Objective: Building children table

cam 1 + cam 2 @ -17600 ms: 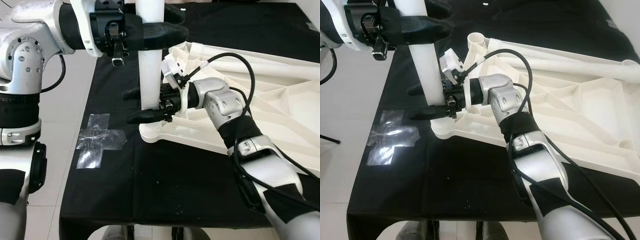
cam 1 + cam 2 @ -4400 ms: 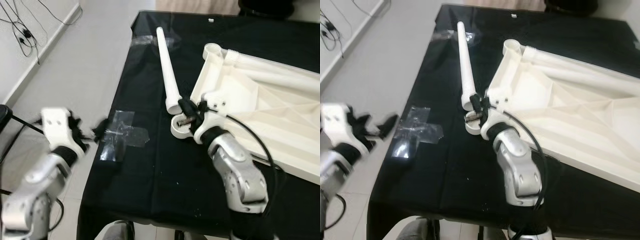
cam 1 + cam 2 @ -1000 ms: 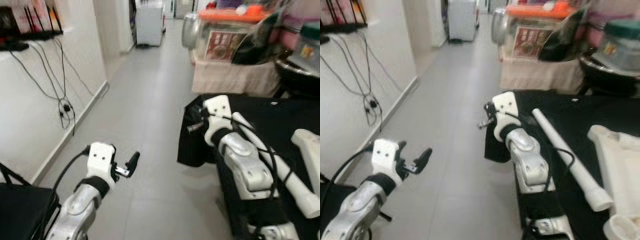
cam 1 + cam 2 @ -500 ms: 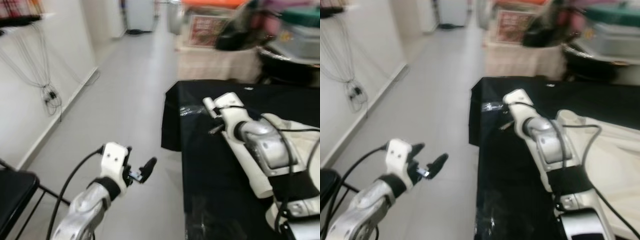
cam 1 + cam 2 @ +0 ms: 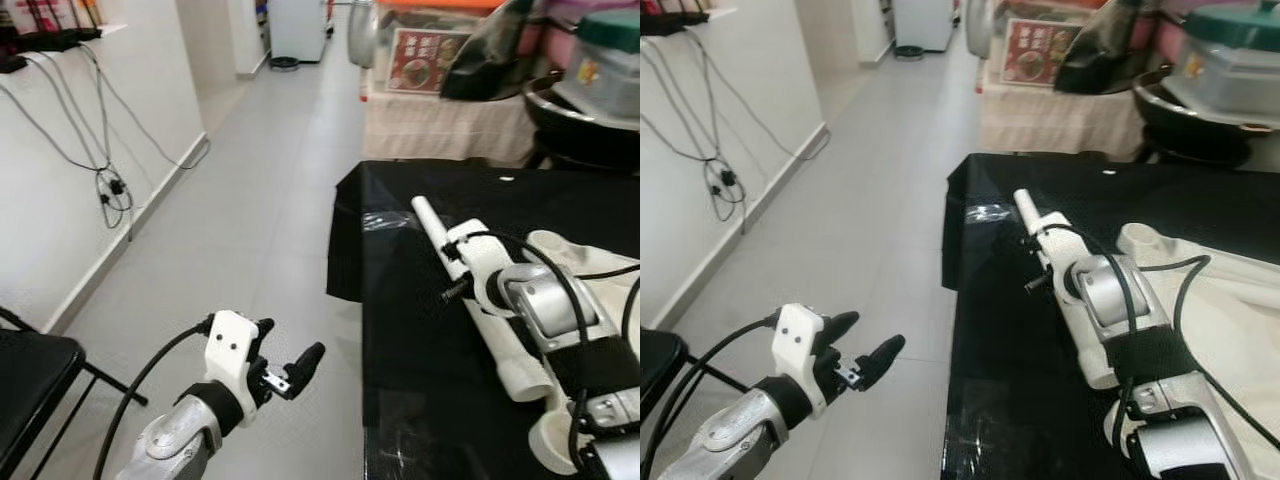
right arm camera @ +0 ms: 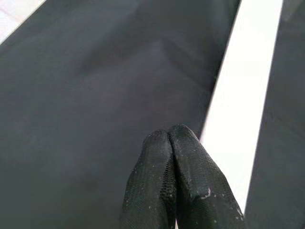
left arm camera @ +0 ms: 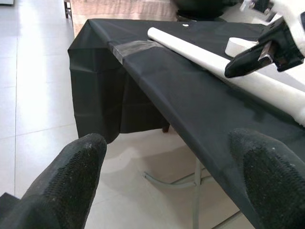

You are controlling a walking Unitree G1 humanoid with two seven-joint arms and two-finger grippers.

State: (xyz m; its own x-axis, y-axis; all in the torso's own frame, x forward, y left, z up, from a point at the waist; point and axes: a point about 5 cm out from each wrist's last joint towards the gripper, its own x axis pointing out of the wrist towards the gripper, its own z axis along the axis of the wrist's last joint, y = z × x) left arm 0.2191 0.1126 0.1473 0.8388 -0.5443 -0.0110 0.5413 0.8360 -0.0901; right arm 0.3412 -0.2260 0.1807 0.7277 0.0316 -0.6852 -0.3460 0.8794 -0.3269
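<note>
White table leg (image 5: 470, 290) lies flat on my black-draped worktop (image 5: 400, 330), no longer upright. My right pincer (image 6: 172, 138), fingers pressed together, hangs over it; my left pincer (image 5: 290, 370), spread wide, has swung out over the floor (image 5: 250, 200).

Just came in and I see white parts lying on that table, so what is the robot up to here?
It is putting together a children's table, but right now neither gripper holds a part. A white table leg lies flat on the black-covered table, beside the upside-down white tabletop. The right gripper hovers shut just above the cloth next to the leg. The left gripper is open, out over the floor beside the table.
</note>
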